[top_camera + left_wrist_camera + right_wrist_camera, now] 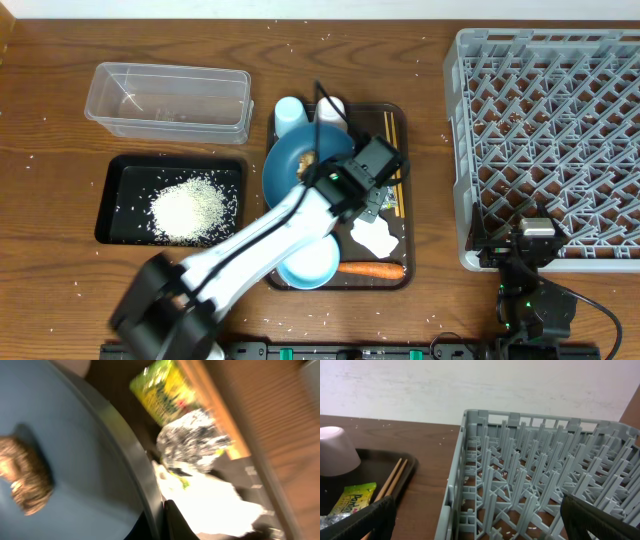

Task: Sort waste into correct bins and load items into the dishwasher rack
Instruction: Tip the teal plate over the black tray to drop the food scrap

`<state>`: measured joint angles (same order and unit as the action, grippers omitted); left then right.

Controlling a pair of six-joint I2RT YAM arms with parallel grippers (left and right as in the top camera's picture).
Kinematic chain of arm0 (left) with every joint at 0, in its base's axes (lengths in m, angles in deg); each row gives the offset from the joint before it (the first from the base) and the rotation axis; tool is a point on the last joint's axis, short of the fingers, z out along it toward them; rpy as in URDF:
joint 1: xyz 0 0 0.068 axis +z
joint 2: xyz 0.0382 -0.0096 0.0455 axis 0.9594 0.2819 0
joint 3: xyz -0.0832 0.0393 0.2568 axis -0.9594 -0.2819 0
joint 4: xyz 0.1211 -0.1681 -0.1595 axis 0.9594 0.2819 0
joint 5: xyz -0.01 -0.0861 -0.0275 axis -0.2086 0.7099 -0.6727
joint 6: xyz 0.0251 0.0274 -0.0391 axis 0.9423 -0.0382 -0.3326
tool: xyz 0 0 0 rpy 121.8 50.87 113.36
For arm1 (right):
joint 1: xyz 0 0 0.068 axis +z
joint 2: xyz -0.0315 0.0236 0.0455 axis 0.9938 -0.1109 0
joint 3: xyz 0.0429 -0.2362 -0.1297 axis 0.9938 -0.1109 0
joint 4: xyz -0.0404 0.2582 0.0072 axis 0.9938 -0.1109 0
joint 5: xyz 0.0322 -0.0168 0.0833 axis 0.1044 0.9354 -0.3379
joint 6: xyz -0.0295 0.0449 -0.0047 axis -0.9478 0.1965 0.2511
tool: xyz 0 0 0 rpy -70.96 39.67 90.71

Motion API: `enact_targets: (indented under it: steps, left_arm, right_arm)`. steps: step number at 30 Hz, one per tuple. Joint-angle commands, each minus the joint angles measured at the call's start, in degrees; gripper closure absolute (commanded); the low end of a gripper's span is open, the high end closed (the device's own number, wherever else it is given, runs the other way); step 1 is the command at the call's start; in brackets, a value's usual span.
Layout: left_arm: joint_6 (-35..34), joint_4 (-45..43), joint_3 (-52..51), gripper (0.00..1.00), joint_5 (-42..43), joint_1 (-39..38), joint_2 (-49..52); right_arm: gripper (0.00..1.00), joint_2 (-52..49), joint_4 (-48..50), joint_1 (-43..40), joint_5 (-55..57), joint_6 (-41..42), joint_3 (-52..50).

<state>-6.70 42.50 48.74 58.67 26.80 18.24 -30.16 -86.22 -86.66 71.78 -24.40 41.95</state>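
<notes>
White napkin point(376, 238) lies on the tray point(385, 112) beside the plate point(285, 170) rim, just at the left gripper point(372, 210) — jaws pressed together, a pinch on it unclear — the right gripper point(480, 525), spread, well apart by the rack point(560, 120).

Dark brown serving tray point(378, 115) mid-table; wooden table point(60, 100) underneath; white wall point(470, 385) behind.

Left arm point(270, 235) lay diagonally over serving tray point(400, 112), blocking near-left approach. Bare table point(430, 150) btwn tray & rack point(540, 130) was open. Upright pegs crowded rack's inside.
</notes>
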Motion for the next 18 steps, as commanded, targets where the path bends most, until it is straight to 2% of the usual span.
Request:
enact_targets:
  steps: [1, 6, 10, 13, 18]
  left_arm:
    - [-2.4, 0.28, -0.35, 0.94, 1.22, 0.15, -5.07]
    - [-5.22, 1.46, -0.37, 0.94, 2.54, 2.36, -10.56]
    - [-7.04, 3.39, -0.37, 0.94, 9.2, 9.4, -14.1]
    - [-6.99, 4.26, -0.37, 0.94, 18.25, 17.33, -15.23]
    - [-2.78, 7.65, -0.39, 0.94, 35.1, 31.93, -15.19]
  right_arm:
    - [0.01, 0.09, -0.24, 0.59, 0.39, 0.09, -0.09]
    - [0.01, 0.09, -0.24, 0.59, 0.39, 0.09, -0.09]
    - [0.01, 0.09, -0.24, 0.59, 0.39, 0.09, -0.09]
    - [0.01, 0.09, -0.24, 0.59, 0.39, 0.09, -0.09]
    - [0.01, 0.09, -0.24, 0.59, 0.37, 0.09, -0.09]
